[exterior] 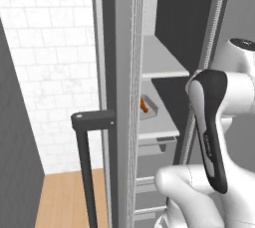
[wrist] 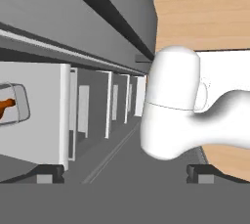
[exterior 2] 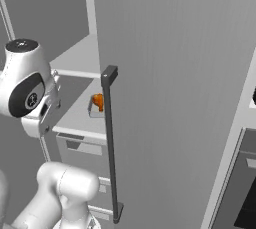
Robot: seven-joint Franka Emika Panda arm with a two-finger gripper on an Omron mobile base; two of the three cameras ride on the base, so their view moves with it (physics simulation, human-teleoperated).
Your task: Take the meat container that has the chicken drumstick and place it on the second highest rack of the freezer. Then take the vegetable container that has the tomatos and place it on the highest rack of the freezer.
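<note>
The chicken drumstick (exterior: pixel 143 105) lies in its meat container (exterior: pixel 149 108), a shallow clear tray sitting on the second highest rack (exterior: pixel 158 125) of the freezer (exterior 2: pixel 165 98). In the left base view the tray shows at about 3 o'clock of the picture's middle, just past the edge of the open door (exterior: pixel 122 97); in the right base view the orange-brown drumstick (exterior 2: pixel 98 101) shows at about 10 o'clock of the middle, partly hidden behind the long dark bar handle (exterior 2: pixel 111 143). Above it lies the highest rack (exterior: pixel 162 57), a pale flat panel. Below the second rack are grey drawers (exterior 2: pixel 82 148).

In the hand view, rolled on its side, the hand (wrist: pixel 126 174) shows its two dark fingertips (wrist: pixel 49 173) well apart at the bottom edge, with nothing between them. The tray with the drumstick (wrist: pixel 6 105) sits at 9 o'clock there, well away from the hand. Wooden floor (wrist: pixel 205 8) shows at 1 o'clock.
</note>
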